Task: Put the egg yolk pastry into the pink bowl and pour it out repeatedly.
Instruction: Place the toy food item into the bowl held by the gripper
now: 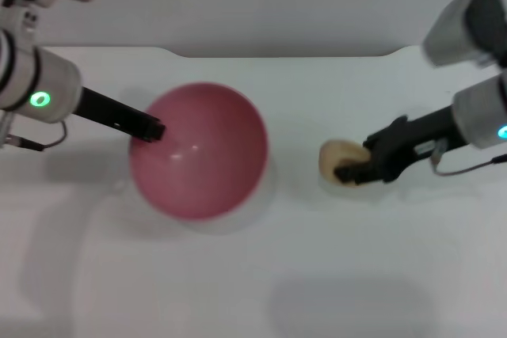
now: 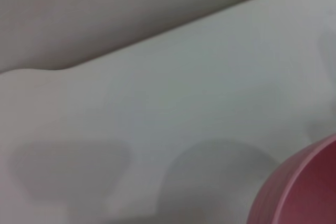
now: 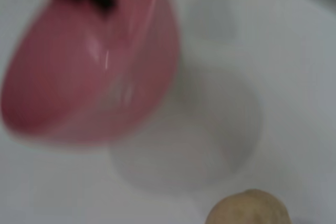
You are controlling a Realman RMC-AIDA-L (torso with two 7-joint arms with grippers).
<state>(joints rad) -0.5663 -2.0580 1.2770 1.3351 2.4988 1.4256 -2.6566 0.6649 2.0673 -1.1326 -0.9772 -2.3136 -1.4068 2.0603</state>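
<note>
No text, label, brand, number or sign can be read on anything in the head view or either wrist view.

1. Head cam looks down from above – part of the white table (image 1: pixel 253 275) in frame, both arms coming in from the sides.
2. Left wrist cam sits low and close, just catching the pink bowl (image 2: pixel 302 192) rim.
3. Right wrist cam looks across at that same bowl (image 3: pixel 89 72) – egg yolk pastry (image 3: pixel 249 208) right up close.

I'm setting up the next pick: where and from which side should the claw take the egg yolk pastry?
Grip the egg yolk pastry across its rounded sides, probably coming from the robot's right, where the right claw already sits at it. It is small, so close low around its middle.
</note>
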